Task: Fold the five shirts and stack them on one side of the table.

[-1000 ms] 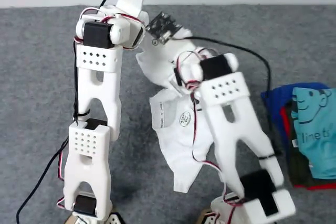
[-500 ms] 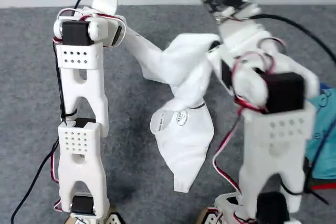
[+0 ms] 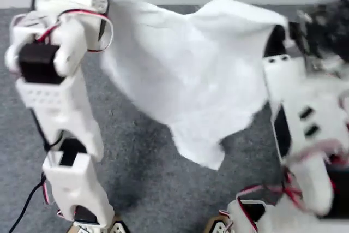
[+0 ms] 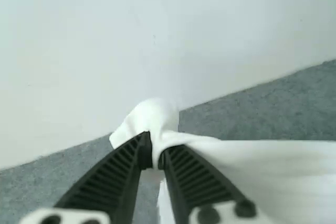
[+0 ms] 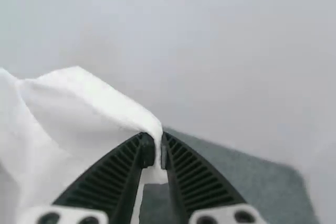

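Left gripper (image 4: 155, 153) is pinched shut on a bunched corner of the white fabric shirt (image 3: 191, 75), its black ribbed jaws nearly meeting with cloth squeezed between them. Clamped the same way, the right gripper (image 5: 157, 150) holds another corner. The shirt hangs lifted between the two white arms, long axis running side to side across the high view, top edge stretched from one grip to the other. Its lower edge droops to a ragged tip over the grey felt table (image 3: 136, 189), between the arm bases — whether that tip touches the felt cannot be told. Behind both grips stands a pale plain wall (image 4: 157, 35)
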### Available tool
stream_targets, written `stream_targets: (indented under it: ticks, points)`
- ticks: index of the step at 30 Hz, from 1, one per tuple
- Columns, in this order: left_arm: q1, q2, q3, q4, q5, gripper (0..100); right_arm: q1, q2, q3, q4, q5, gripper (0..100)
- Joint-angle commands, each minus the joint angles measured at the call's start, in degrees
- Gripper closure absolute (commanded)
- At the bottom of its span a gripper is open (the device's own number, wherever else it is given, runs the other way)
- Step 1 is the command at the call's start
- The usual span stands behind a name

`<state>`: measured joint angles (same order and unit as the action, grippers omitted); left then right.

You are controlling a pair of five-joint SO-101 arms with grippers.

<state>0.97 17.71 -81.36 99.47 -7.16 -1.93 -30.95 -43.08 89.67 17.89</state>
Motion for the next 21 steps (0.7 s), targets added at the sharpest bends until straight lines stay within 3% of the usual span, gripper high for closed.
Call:
stream_targets:
  ticks: [1,11,21]
  points:
    - [1.7,-10.5,6.7,1.2,0.5,99,1.7,-2.9,-4.4,0.2,-0.7,98.8]
    - [14.5,-37.0,37.6,0.9,0.2,99,2.0,-7.3,-10.1,0.2,-0.5,98.8]
    - [15.6,-50.4,49.5,-1.1,0.2,99,5.3,-9.2,-9.7,0.1,-0.5,98.8]
